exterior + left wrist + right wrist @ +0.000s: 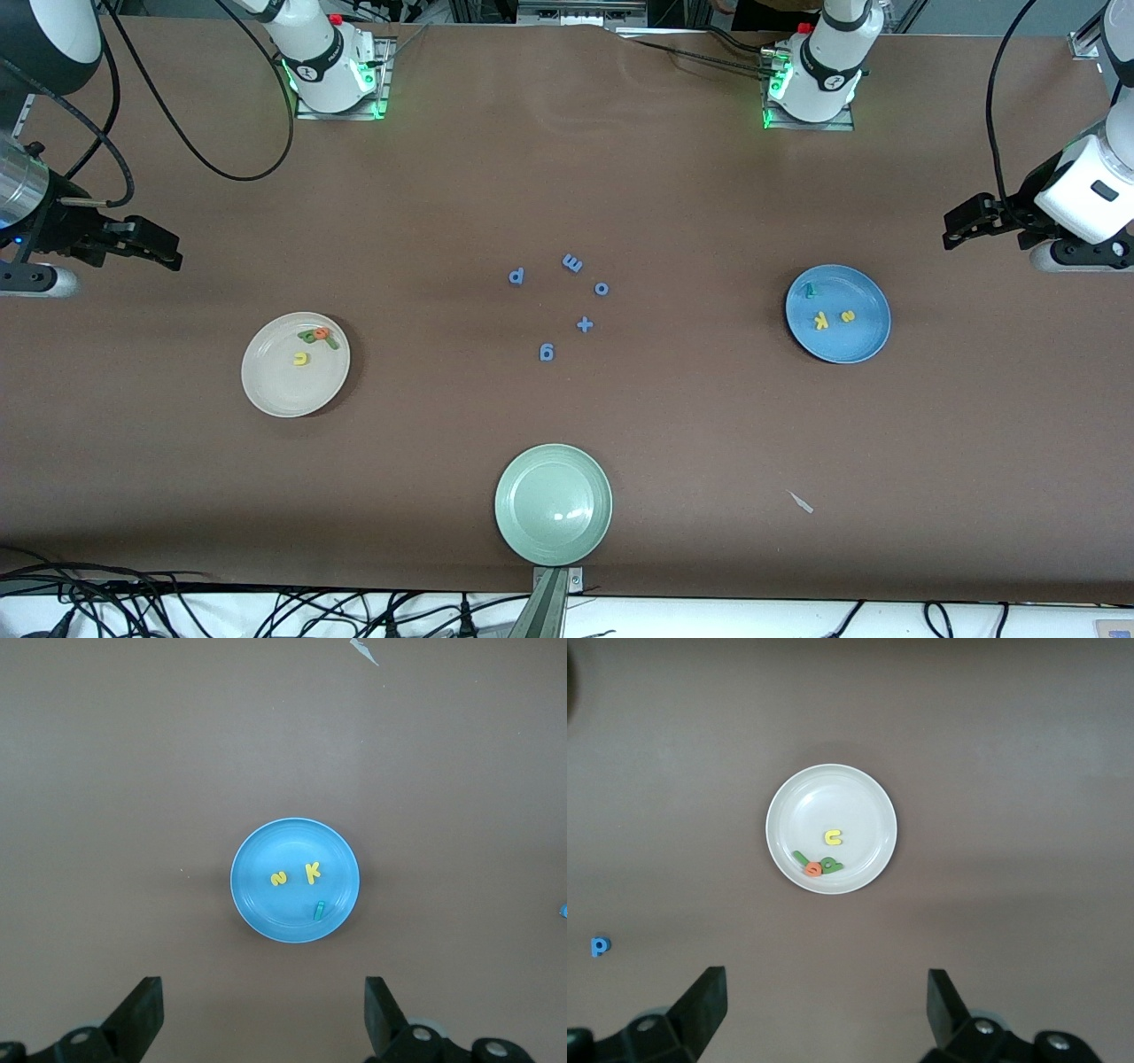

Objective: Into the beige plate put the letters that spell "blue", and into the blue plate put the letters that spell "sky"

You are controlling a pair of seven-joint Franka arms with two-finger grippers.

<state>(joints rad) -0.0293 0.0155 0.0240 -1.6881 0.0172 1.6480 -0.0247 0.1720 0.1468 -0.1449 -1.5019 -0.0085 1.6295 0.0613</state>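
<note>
The right gripper (168,251) is held in the air over bare table at the right arm's end, its fingers spread wide and holding nothing. Nearer the front camera, the beige plate (275,390) is seen on the brown table (709,443). In it, the yellow u (302,358) lies apart from a small cluster made up of the green b (310,336), the orange e (321,333) and the green l (332,343), which are touching or overlapping one another near the plate's rim.

At the middle of the table, five periwinkle-blue letters (571,262) are scattered loosely, and the pale green plate (554,504) is set at the table edge nearest the front camera.

Toward the left arm's end, the blue plate (864,346) is found, with the yellow k (821,321) and the yellow s (849,315) just beside each other in it and the teal y (810,290) near its rim. A small white scrap (801,502) lies nearer the front camera than this plate. The left gripper (952,232) is held over bare table at its own end, fingers spread apart and empty.
</note>
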